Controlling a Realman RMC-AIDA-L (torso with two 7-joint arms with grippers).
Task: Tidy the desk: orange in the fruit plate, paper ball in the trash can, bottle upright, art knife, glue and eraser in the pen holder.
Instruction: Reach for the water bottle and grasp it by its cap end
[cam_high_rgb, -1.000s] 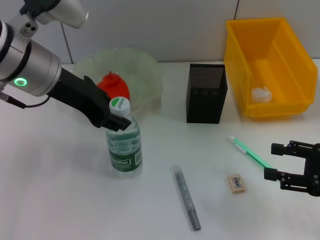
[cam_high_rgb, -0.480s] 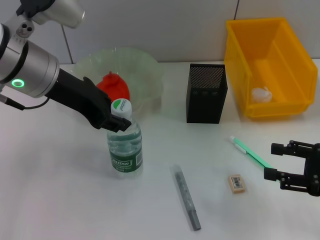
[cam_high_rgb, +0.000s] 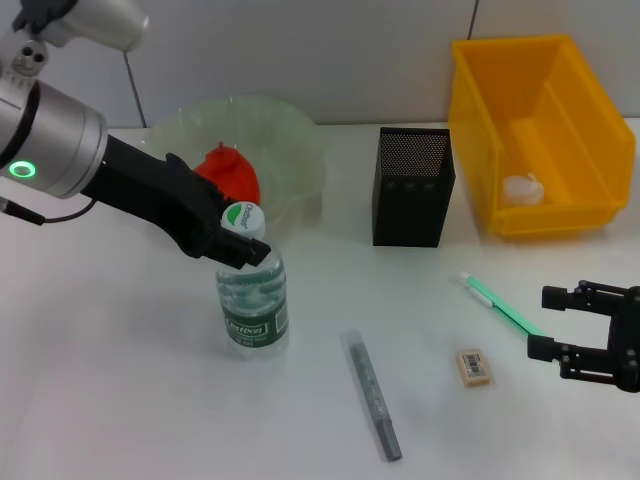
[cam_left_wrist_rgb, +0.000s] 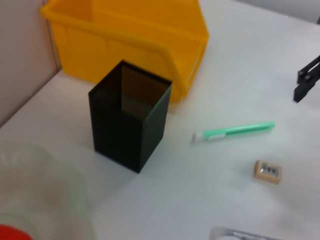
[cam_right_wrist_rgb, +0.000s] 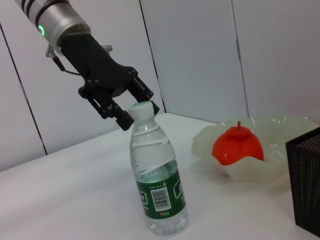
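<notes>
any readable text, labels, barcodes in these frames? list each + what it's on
Nothing reads with certainty.
Bottle green label: white brand word in the head view, too blurred to read.
Same label in the right wrist view: a barcode, digits too small.
Bottle cap: green and white logo with lettering, unreadable.
Eraser: small dark print or barcode on its wrapper, unreadable.
Left gripper is at the cap; no markings on it.

A robot test bench in a lab: a plain white table (cam_high_rgb: 120, 400) backed by bare pale wall panels (cam_right_wrist_rgb: 190, 55), with staged desk items, a black mesh pen holder (cam_high_rgb: 412, 187) and a yellow bin (cam_high_rgb: 560, 90).
</notes>
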